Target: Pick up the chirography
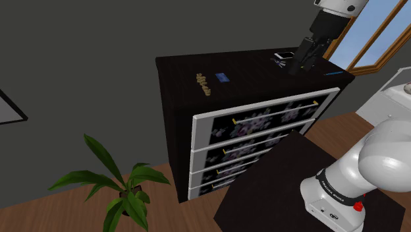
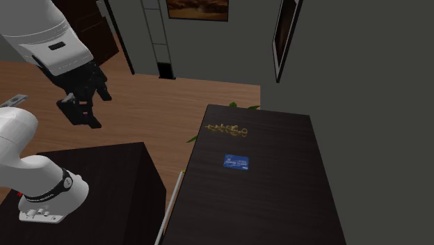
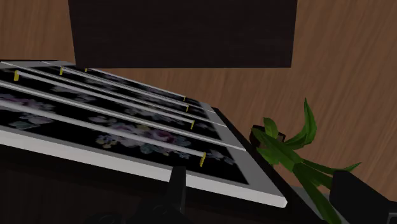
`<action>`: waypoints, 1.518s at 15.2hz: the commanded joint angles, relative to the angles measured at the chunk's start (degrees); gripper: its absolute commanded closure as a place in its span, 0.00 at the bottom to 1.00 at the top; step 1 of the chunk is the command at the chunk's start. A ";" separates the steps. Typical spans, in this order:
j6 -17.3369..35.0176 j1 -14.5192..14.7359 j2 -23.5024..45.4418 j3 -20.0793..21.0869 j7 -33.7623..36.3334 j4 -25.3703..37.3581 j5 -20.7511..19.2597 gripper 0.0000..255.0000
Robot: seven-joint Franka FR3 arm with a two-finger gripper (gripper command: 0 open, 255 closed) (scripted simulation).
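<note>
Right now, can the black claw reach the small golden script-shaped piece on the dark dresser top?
Probably yes. The golden script-shaped piece lies uncovered on the dark dresser top, a small blue card apart from it. The open claw hangs off to one side, with nothing between them.

Dark dresser [image 1: 176, 112] standing against a grey wall [image 1: 79, 46].
Wooden floor [image 1: 26, 217] is running beneath; a window [image 1: 379, 29] is admitting daylight; a potted plant [image 1: 125, 191] is standing nearby.

Dark wood, pale planks.
We see a dresser [image 1: 250, 69] of dark, matt wood grain, a floor [image 2: 160, 90] of warm, smooth wooden planks, a glossy white arm [image 1: 382, 155], and the chirography [image 2: 227, 129] in dull gold.
</note>
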 commanded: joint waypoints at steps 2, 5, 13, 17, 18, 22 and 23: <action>1.79 0.16 1.84 0.66 0.67 0.16 0.27 0.00; 6.95 0.57 7.70 2.54 2.69 1.15 0.86 0.00; 18.40 0.89 24.83 7.01 8.40 7.46 0.58 0.00; 22.51 0.82 33.82 8.83 11.64 12.50 -0.79 0.00; 23.35 0.82 36.09 9.21 12.50 13.95 -1.28 0.00; 25.90 1.01 45.22 10.37 16.05 20.52 -3.67 0.00; 26.33 1.13 47.52 10.56 16.94 22.36 -4.35 0.00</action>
